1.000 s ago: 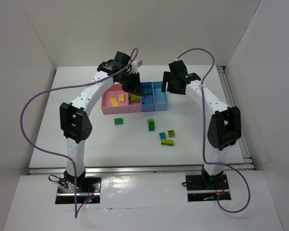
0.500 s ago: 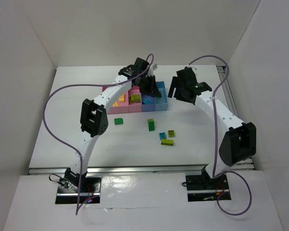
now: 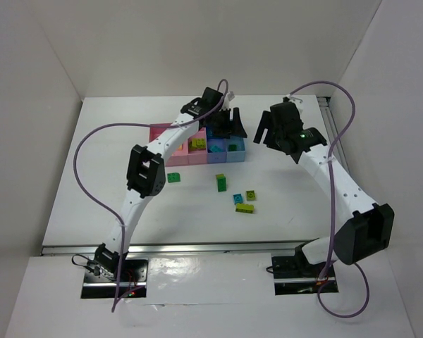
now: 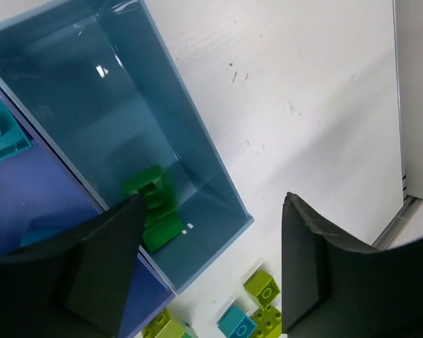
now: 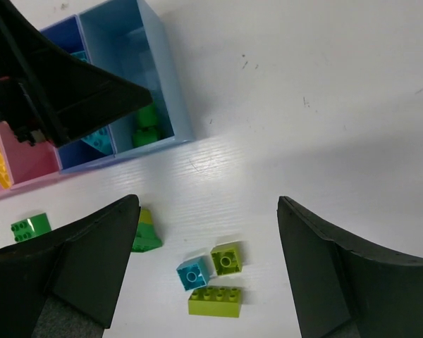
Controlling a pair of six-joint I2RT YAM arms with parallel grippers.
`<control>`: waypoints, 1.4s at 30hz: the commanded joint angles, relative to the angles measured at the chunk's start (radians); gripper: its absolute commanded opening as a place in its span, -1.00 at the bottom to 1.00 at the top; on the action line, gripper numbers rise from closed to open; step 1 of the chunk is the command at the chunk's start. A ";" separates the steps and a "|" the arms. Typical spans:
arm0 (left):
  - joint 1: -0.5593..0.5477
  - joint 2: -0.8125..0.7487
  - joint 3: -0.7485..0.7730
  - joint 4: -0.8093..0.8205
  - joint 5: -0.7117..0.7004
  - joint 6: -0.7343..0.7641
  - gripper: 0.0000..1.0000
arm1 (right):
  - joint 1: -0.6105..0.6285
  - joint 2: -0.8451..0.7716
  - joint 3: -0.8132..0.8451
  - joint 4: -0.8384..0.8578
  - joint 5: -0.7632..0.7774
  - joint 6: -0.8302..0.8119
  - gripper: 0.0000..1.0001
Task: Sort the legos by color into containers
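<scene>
The left gripper (image 3: 228, 129) hovers over the light blue bin (image 4: 190, 134), the right-hand end of the four joined containers (image 3: 176, 158), with its jaws apart and empty. A dark green lego (image 4: 153, 209) lies at that bin's near end, and a cyan lego (image 4: 1, 135) lies in the adjoining blue-violet bin (image 4: 35, 197). The right gripper (image 5: 206, 204) hangs just right of the row, jaws likewise apart and empty. Loose on the counter (image 3: 106, 190) lie a green brick (image 5: 28, 227), a green-and-lime piece (image 3: 221, 182), a cyan brick (image 5: 192, 273), a small lime brick (image 5: 227, 258) and a long lime brick (image 5: 215, 301).

A lab test cell — plain white walls (image 3: 42, 56) boxing a white table (image 3: 282, 204) (purple cables (image 3: 75, 158) trailing).
</scene>
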 commanded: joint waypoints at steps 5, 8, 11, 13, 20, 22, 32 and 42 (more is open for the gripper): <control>-0.005 -0.190 -0.035 -0.007 -0.001 0.046 0.52 | -0.014 -0.002 -0.052 -0.015 -0.064 0.006 0.72; 0.015 -0.340 -0.189 -0.042 -0.001 0.068 0.45 | -0.014 0.018 -0.109 -0.035 -0.126 0.006 0.72; 0.040 -0.439 -0.317 -0.052 -0.042 0.077 0.42 | -0.014 0.047 -0.184 -0.047 -0.186 -0.013 0.72; 0.055 -0.499 -0.433 -0.061 -0.065 0.086 0.40 | -0.005 0.111 -0.218 -0.061 -0.262 -0.014 0.72; 0.097 -0.726 -0.696 -0.076 -0.261 0.106 0.31 | 0.051 0.181 -0.310 -0.001 -0.296 -0.024 0.72; 0.111 -0.750 -0.733 -0.090 -0.261 0.106 0.29 | 0.051 0.213 -0.321 0.022 -0.321 -0.024 0.69; 0.120 -0.741 -0.766 -0.090 -0.220 0.097 0.26 | 0.069 0.290 -0.342 0.088 -0.309 -0.037 0.19; 0.120 -0.714 -0.715 -0.139 -0.295 0.092 0.29 | 0.069 0.271 -0.177 0.027 -0.229 -0.075 -0.47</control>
